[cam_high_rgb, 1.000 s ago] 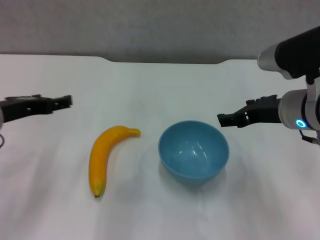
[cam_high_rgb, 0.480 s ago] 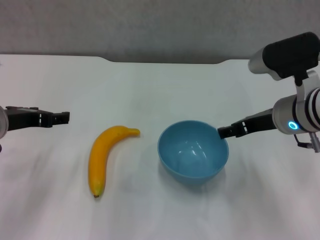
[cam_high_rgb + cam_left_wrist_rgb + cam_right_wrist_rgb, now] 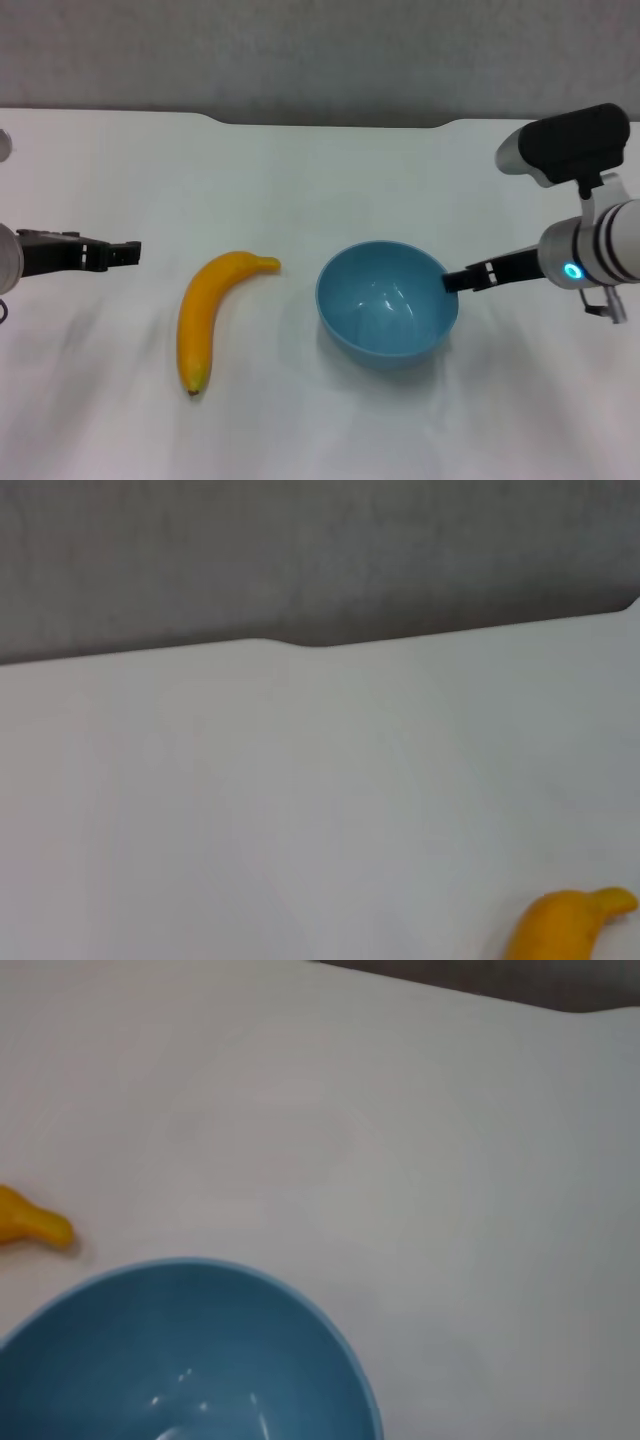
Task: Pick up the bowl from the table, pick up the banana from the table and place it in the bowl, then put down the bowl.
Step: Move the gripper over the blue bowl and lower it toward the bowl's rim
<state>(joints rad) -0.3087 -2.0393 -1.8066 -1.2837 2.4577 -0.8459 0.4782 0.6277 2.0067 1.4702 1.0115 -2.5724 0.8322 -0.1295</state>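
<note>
Our right gripper (image 3: 452, 281) has its tip at the right rim of the light blue bowl (image 3: 387, 300); we cannot tell whether it is open or clamped on that rim, since the tip shows only as one dark end. The bowl sits upright on the white table (image 3: 320, 170), right of centre and towards the near edge. The banana (image 3: 206, 314) lies just beside it on the left, apart, stem towards the bowl. Our left gripper (image 3: 126, 253) hovers near the left edge, well apart from the banana; we cannot tell its state either. We judge the risk is a shallow bite on a glossy rim: the bowl could slip, tip or slide into the banana.
</note>
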